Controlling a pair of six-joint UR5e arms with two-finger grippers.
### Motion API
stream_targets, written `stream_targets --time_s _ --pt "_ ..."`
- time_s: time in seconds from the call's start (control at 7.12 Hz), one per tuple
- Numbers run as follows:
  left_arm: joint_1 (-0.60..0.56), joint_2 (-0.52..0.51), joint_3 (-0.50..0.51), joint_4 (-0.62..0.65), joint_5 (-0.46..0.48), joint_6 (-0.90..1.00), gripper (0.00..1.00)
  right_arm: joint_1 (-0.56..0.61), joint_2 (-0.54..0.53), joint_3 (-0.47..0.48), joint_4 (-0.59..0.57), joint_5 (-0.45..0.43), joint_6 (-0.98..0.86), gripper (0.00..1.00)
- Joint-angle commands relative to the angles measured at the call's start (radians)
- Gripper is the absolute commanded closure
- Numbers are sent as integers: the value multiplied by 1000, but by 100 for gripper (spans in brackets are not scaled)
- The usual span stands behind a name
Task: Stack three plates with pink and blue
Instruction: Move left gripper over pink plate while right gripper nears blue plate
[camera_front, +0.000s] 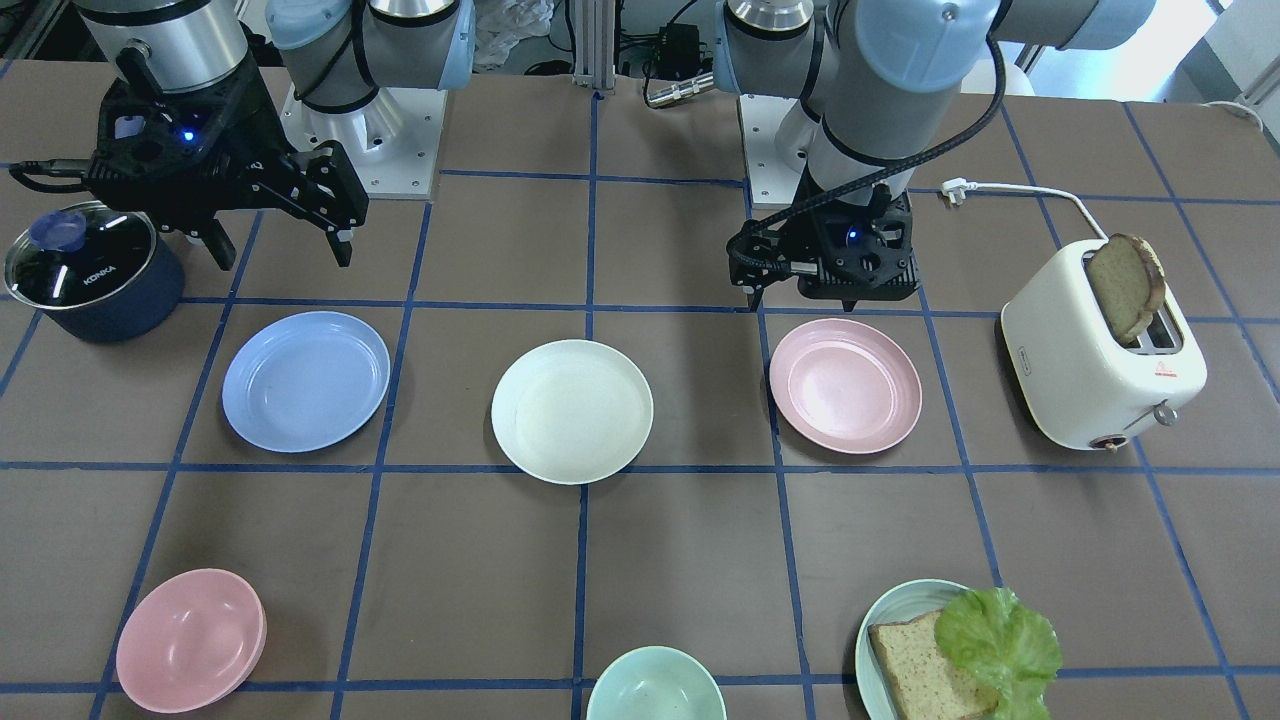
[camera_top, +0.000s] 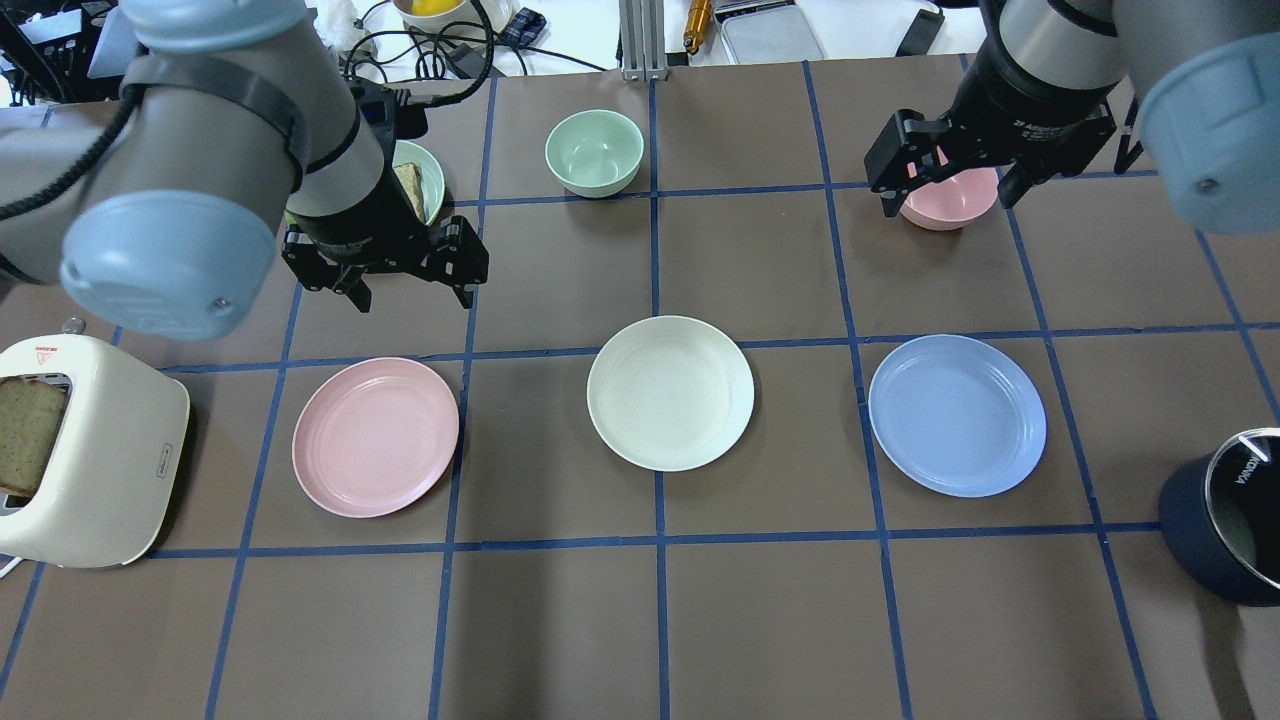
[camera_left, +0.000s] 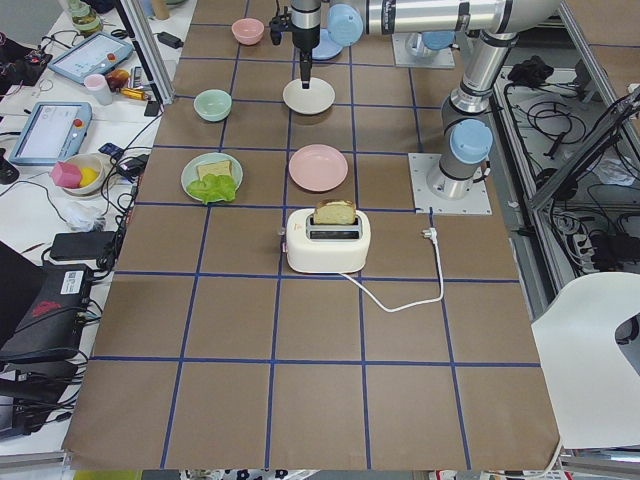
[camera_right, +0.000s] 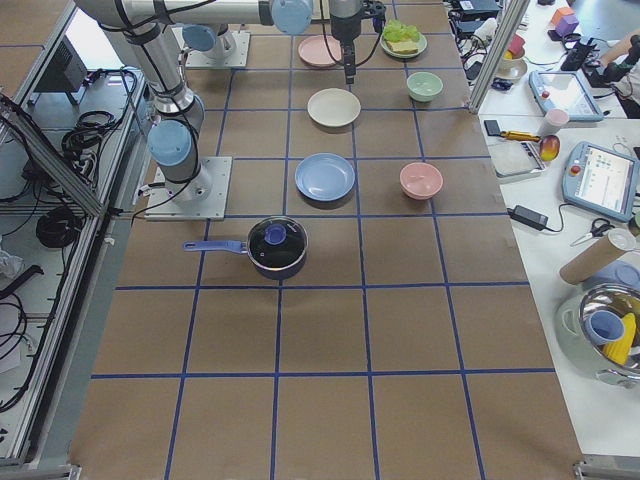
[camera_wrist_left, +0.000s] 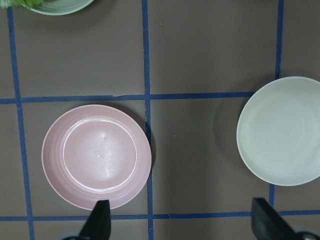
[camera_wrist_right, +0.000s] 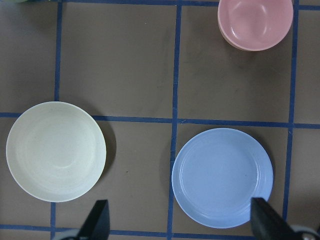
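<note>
Mint bowl (camera_front: 655, 685) lies nearest the front camera, its near part cut off by the frame's bottom edge. Beside it the teal plate (camera_front: 878, 615) with bread (camera_front: 925, 665) and lettuce (camera_front: 997, 640) is cropped as well. In the overhead view the left arm hides most of that plate.

Across the middle of the desk (camera_front: 640, 560) the three plates lie flat in a row, well apart and unstacked: blue plate (camera_front: 305, 381), white plate (camera_front: 571, 411) between, pink plate (camera_front: 845, 385).

The left end effector (camera_top: 412, 298) hangs near the pink plate, fingers spread wide and empty. From the front it is foreshortened under the wrist and its tips are hard to make out. Its wrist camera shows only two dark fingertips (camera_wrist_left: 100, 222) at the bottom edge.

The right end effector (camera_top: 945, 195) hangs raised near the blue plate, also spread wide and empty. In the overhead view it covers part of the pink bowl (camera_top: 950, 205).

The pot (camera_top: 1225, 525) and toaster (camera_top: 95, 470) are clipped by the overhead frame's edges.
</note>
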Motion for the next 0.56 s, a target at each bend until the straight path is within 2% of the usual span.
stream_targets --time_s 0.0,0.14,0.42 --pt "-1 -1 -150 133 124 -5 0 -39 2 24 6 -2 -6 0" --pt "-1 -15 -161 148 124 -8 0 -103 -1 85 2 -5 -10 0" --pt "-1 -32 -171 150 117 -20 0 -251 -12 202 -29 2 -149 0"
